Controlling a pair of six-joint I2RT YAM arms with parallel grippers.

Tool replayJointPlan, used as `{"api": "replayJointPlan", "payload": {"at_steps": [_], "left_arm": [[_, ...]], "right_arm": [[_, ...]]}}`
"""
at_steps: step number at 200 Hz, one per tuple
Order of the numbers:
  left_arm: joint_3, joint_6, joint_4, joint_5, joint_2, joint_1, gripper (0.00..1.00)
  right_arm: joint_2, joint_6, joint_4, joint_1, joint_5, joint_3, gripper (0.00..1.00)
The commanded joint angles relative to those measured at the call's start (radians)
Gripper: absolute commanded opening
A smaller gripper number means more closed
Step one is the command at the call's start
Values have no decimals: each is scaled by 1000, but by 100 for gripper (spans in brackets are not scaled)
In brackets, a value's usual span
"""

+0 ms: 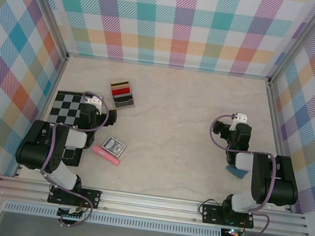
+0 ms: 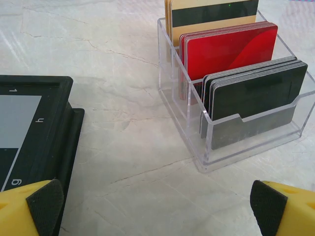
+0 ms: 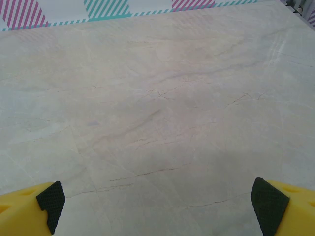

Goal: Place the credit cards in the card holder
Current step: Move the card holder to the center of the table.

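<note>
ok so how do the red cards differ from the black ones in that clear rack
Colour: the red cards are bright red, the black cards near-black with pale edges. Place: the red cards stand behind a divider of the clear rack, the black cards in front of it, nearer the left wrist camera. Both stacks stand on a long edge, leaning the same way.

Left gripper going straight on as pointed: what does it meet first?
Likely bare table, then the clear tray holding the credit cards, just right of its line; the chessboard sits left. Depth is unclear.
</note>
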Motion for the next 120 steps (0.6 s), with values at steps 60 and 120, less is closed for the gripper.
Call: {"api": "replayJointPlan", "payload": {"at_steps": [60,120], "left_arm": [[24,11,13,7,4,13,100],[-16,15,68,22,-16,13,100]], "right_arm": [[8,-27,20,-4,-48,18,100],[6,-34,31,-4,-57,12,100]]}}
